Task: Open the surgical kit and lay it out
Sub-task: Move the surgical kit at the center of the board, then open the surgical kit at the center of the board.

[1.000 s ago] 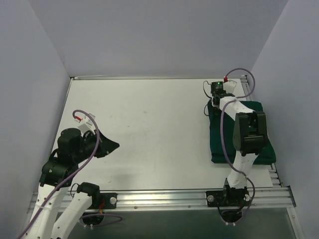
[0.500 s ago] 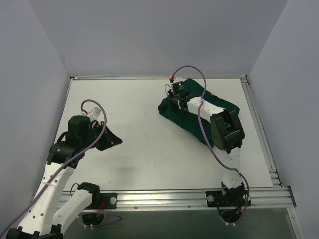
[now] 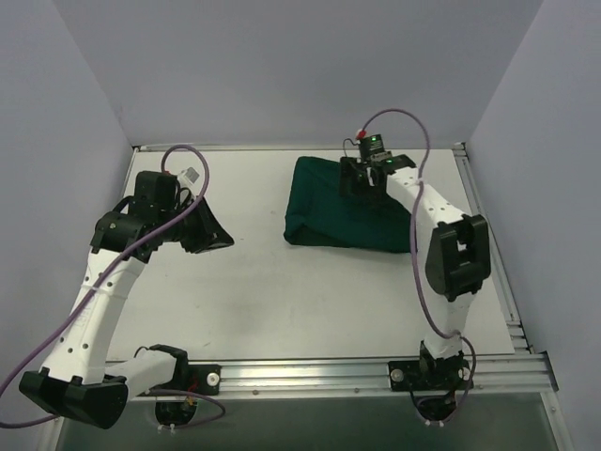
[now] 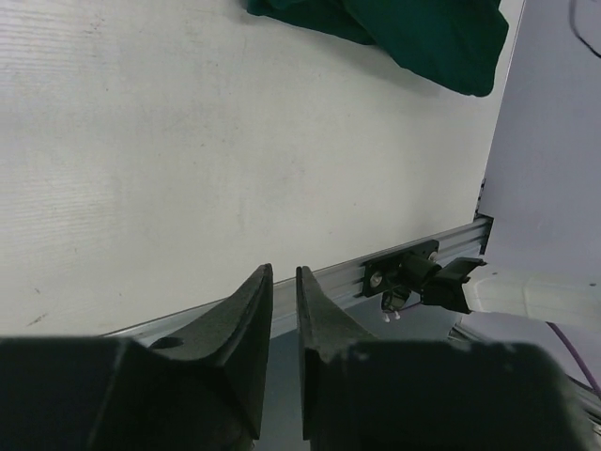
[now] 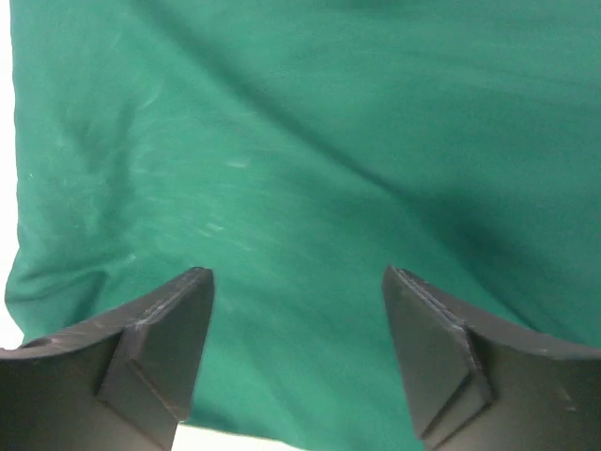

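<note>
The surgical kit (image 3: 333, 218) is a dark green cloth bundle lying at the far middle-right of the white table; its cloth hides whatever is inside. My right gripper (image 3: 368, 178) hangs over the bundle's far edge. In the right wrist view the right gripper (image 5: 299, 277) is wide open just above the green cloth (image 5: 310, 141), with nothing between its fingers. My left gripper (image 3: 222, 236) is over bare table, well left of the kit. In the left wrist view the left gripper (image 4: 284, 272) shows a narrow empty gap, and the kit (image 4: 423, 38) is at the top.
Purple walls close in the table (image 3: 263, 291) at the back and on both sides. An aluminium rail (image 3: 310, 374) runs along the near edge and carries both arm bases. The right arm's base (image 4: 418, 274) shows in the left wrist view.
The green bundle has been dragged from the table's right edge to the far middle. The right gripper has opened and let go of it. The left arm rose and reached further in, its jaws parting slightly.
</note>
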{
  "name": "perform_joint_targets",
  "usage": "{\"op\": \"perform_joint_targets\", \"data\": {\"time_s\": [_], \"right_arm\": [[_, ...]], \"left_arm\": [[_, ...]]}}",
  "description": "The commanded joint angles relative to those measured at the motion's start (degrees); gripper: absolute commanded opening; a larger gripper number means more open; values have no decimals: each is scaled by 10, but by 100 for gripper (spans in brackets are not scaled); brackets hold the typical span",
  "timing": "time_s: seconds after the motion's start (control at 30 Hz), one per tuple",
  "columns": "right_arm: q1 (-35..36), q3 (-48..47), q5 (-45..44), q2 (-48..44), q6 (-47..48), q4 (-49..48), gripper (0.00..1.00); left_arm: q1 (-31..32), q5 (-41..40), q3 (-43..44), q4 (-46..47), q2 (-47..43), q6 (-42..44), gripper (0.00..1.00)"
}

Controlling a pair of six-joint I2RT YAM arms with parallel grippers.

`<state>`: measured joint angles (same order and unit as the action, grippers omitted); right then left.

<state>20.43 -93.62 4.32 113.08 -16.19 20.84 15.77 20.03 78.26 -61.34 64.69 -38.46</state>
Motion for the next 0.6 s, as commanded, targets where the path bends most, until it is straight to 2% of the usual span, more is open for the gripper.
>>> {"op": "perform_joint_targets", "data": {"time_s": [0.0,0.07,0.1,0.13,0.17,0.27,0.33,0.4,0.47,0.57], "right_arm": [[-41,44,-35,-153,-63,68,75],[-98,126,-15,-217,-94,63,77],[-122,155,28,-239,-103,60,78],[-180,208,52,-279,-111,52,78],[-202,229,69,-296,-118,52,82],[-281,290,99,-348,-119,62,86],[-294,310,109,-356,-120,72,85],[-305,333,119,-354,-128,75,85],[-311,352,161,-356,-133,45,84],[-313,376,180,-351,-153,17,82]], "left_arm": [[5,15,41,-47,16,49,25],[11,8,44,-53,39,65,31],[19,1,46,-59,47,73,32],[20,-2,48,-61,60,75,33],[20,-11,50,-63,63,70,33],[21,-10,33,-29,62,47,37],[18,7,41,-22,74,58,38],[19,-17,68,-56,91,89,38],[18,-33,102,-75,113,106,38],[18,-27,101,-64,123,111,38]]}}
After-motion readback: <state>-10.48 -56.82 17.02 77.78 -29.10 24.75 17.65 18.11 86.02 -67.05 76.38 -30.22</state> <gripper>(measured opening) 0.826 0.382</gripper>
